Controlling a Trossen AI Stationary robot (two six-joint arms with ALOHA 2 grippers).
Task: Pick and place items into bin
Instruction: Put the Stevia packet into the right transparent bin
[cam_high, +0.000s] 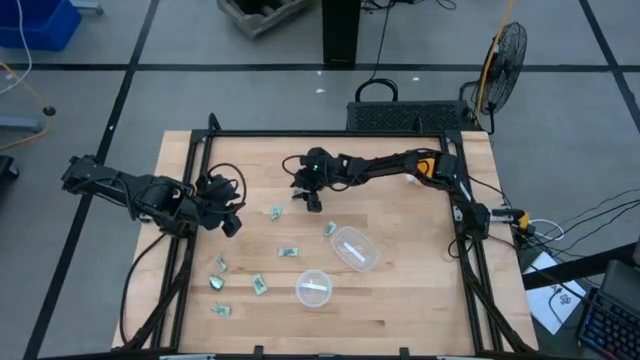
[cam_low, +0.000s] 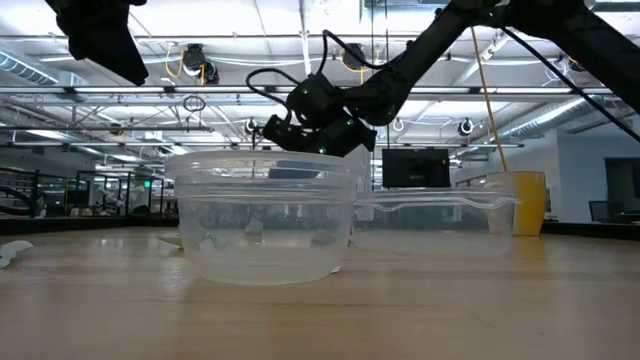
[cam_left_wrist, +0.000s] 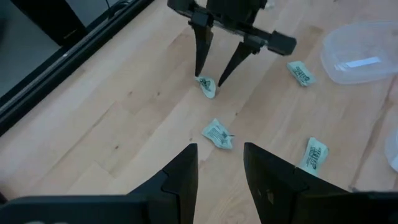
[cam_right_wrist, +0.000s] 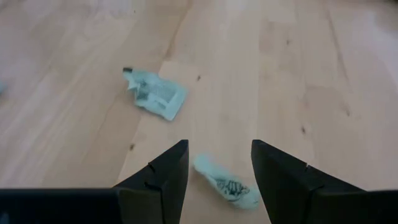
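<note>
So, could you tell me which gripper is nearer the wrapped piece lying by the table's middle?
Right. The right gripper straddles that wrapped piece, fingers open; the left gripper waits farther off, toward the left edge.

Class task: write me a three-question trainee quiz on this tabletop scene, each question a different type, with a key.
1. True or false: the right tool is open, straddling a wrapped piece.
2. Which tool waits near the table's left edge? A) left tool B) right tool
3. Fill in: the two clear containers lie ____ of the right tool's reach point in the high view: above or below?

Key: 1 true; 2 A; 3 below.
</note>
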